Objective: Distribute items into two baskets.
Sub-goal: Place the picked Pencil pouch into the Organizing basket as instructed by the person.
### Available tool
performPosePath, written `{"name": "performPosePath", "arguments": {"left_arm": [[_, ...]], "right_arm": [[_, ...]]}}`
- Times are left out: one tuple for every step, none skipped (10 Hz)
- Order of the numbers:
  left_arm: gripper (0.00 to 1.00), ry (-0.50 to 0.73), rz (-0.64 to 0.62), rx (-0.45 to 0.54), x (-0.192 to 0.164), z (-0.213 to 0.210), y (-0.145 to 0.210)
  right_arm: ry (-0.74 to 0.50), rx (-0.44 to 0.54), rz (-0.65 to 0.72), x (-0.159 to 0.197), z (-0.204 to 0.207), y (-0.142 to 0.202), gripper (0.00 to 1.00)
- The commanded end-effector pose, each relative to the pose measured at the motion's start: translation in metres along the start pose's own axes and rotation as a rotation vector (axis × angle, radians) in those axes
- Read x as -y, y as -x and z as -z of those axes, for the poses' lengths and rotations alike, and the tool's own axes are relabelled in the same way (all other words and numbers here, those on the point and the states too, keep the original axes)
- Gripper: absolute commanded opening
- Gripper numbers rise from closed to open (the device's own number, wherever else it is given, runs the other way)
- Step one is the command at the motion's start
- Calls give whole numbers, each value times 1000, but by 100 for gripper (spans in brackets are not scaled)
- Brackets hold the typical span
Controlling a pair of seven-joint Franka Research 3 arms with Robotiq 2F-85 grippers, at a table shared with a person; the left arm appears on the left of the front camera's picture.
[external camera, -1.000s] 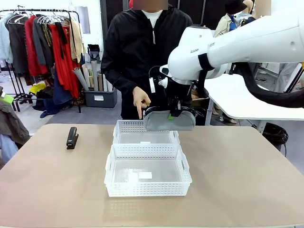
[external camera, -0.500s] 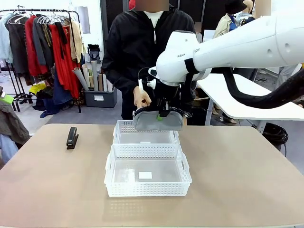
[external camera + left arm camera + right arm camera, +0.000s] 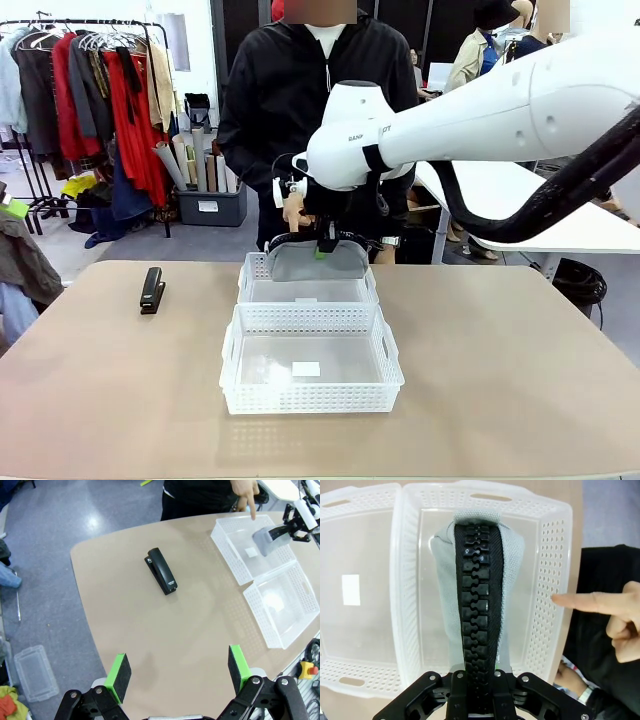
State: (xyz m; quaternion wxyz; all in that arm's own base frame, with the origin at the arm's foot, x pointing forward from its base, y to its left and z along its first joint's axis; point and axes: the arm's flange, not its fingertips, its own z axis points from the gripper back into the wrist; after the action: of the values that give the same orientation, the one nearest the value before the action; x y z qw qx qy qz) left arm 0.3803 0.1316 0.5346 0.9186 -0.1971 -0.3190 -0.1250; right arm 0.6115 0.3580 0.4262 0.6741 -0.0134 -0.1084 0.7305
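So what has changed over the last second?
The right arm carried the grey pouch toward the robot's left, from beside the far basket to above it, its jaws staying shut on the pouch. The stapler and near basket stayed put.

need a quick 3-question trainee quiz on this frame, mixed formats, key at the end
1. True or false: the stapler lies on the table, outside the near basket and the far basket.
2. The right end effector is shut on: A) a marker B) the grey pouch C) nothing.
3. Which basket does the person's hand point at?
Key: 1 true. 2 B. 3 the far basket, the one the grey pouch hangs over.
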Motion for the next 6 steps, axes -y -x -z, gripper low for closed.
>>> {"name": "performPosePath", "arguments": {"left_arm": [[100,10,-3,8,0,0,1],[100,10,-3,8,0,0,1],[100,10,-3,8,0,0,1],[100,10,-3,8,0,0,1],[100,10,-3,8,0,0,1],[100,10,-3,8,0,0,1]], "right_arm": [[34,-26,23,11,5,-11,0],[37,-25,19,13,13,-11,0],[39,-26,16,15,22,-11,0],[41,-27,20,16,32,-10,0],[43,-18,31,14,41,-8,0],[46,-12,36,13,47,-7,0]]}}
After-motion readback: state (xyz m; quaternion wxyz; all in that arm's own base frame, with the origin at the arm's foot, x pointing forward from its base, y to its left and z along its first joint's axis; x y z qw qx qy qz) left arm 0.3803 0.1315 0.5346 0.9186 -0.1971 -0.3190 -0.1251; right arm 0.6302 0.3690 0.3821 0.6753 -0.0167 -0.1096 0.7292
